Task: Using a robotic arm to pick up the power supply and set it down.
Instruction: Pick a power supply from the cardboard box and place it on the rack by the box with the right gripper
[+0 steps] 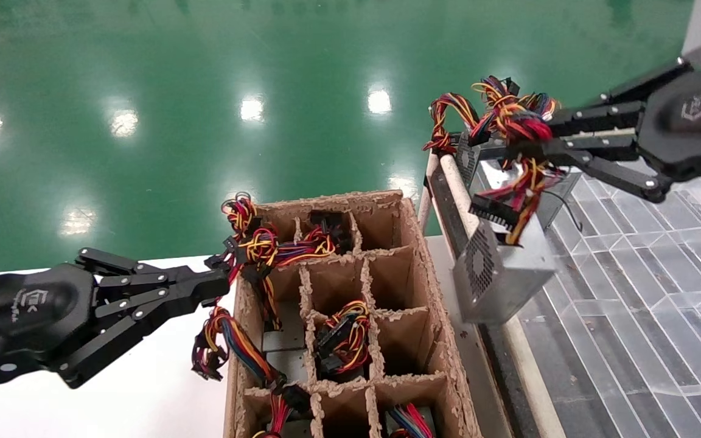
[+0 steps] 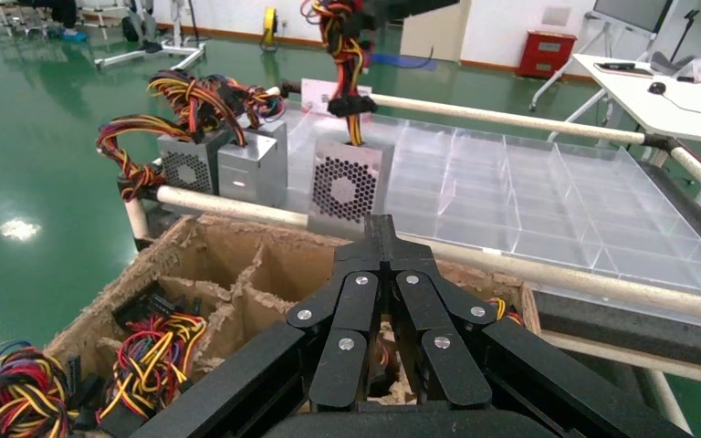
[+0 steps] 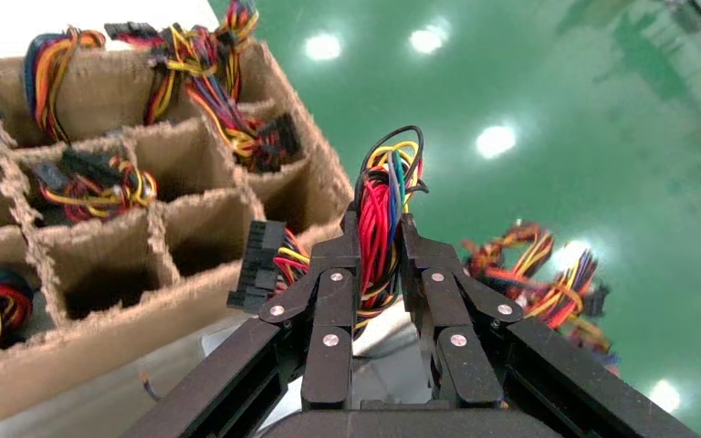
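Aloft, right gripper (image 1: 524, 146) clamping wire bundle (image 1: 518, 131)

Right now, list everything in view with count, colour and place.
Held power supply: one, silver-grey, hanging by its wire bundle at the clear tray's near edge.
Other power supplies: three, silver-grey, standing in the clear tray's corner.
Clear tray: one, transparent, divided, right of the carton.
Carton: one, brown, divided; wire bundles in several cells.
Floor: green.
Right gripper: black, fingers shut on the bundle.
Left gripper: black, at the carton's left edge.
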